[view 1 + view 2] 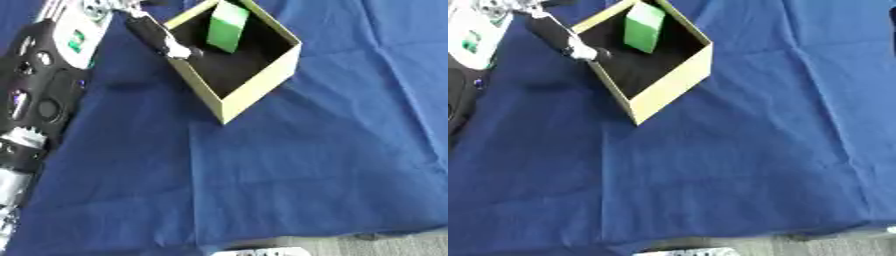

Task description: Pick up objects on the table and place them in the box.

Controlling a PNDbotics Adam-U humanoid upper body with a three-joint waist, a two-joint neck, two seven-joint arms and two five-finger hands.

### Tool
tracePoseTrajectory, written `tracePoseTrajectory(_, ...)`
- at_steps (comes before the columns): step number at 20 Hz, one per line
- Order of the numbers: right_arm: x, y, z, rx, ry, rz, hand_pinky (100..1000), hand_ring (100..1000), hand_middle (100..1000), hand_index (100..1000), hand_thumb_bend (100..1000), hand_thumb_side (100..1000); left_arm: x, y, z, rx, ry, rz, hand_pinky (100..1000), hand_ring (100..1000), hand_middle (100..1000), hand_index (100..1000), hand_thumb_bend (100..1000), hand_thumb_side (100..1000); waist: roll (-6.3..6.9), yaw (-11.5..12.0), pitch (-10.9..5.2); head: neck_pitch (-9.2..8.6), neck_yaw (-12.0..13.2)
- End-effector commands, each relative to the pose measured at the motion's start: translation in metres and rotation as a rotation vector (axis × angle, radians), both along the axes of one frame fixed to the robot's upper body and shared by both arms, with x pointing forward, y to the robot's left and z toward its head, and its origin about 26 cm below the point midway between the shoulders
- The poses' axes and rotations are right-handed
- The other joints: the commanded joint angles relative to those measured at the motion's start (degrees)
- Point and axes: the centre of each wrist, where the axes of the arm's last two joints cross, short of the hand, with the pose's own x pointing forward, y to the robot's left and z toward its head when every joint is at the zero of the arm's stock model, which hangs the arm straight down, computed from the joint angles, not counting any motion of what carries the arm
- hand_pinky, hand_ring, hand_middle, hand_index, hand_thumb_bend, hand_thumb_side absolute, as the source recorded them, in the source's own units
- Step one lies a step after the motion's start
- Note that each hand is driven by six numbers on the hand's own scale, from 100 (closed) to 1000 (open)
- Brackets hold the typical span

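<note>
An open tan box (255,94) with a dark inside stands at the top middle of the blue cloth. A green block (227,27) sits inside it, tilted against the far wall, with nothing touching it. My left arm (44,85) runs up the left side of the left eye view. Its left hand (159,34) shows only in part at the top, one straight dark finger with a pale tip lying over the box's left rim. The hand holds nothing. My right hand is out of sight.
Blue cloth (297,170) covers the table, wrinkled in places. Its front edge runs along the bottom, with grey floor and a white object (262,251) beyond it.
</note>
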Motion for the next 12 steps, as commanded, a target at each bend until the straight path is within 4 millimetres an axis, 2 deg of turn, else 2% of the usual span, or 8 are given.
tracePoseTrajectory(1,-0.003,0.001,0.008,-0.014,-0.020,0.003,878,754,501,721,100,603,-0.005,0.000,0.015,0.012,-0.054,-0.033,958,969,888,981,499,438,-0.28,0.0,-1.16,0.25,-0.2)
tracePoseTrajectory(4,-0.004,0.000,0.008,-0.017,-0.016,-0.002,878,754,501,720,100,603,-0.010,0.005,0.025,-0.068,-0.106,-0.041,945,956,875,966,443,393,-0.17,0.1,-1.18,0.25,-0.4)
tracePoseTrajectory(6,-0.004,-0.001,0.009,-0.022,-0.018,-0.008,877,753,500,720,100,601,-0.014,0.014,0.036,-0.107,-0.133,-0.035,944,953,870,953,441,392,0.01,0.4,-1.21,0.25,-0.5)
tracePoseTrajectory(9,-0.005,-0.003,0.011,-0.034,-0.023,-0.019,877,753,500,720,100,599,-0.023,0.044,0.056,-0.110,-0.171,0.015,948,952,870,952,453,388,0.41,1.1,-1.25,0.25,-0.7)
tracePoseTrajectory(12,-0.006,-0.005,0.013,-0.042,-0.033,-0.028,876,754,503,722,100,596,-0.031,0.082,0.065,-0.096,-0.185,0.090,954,953,870,952,471,399,0.62,1.8,-1.35,0.25,-0.6)
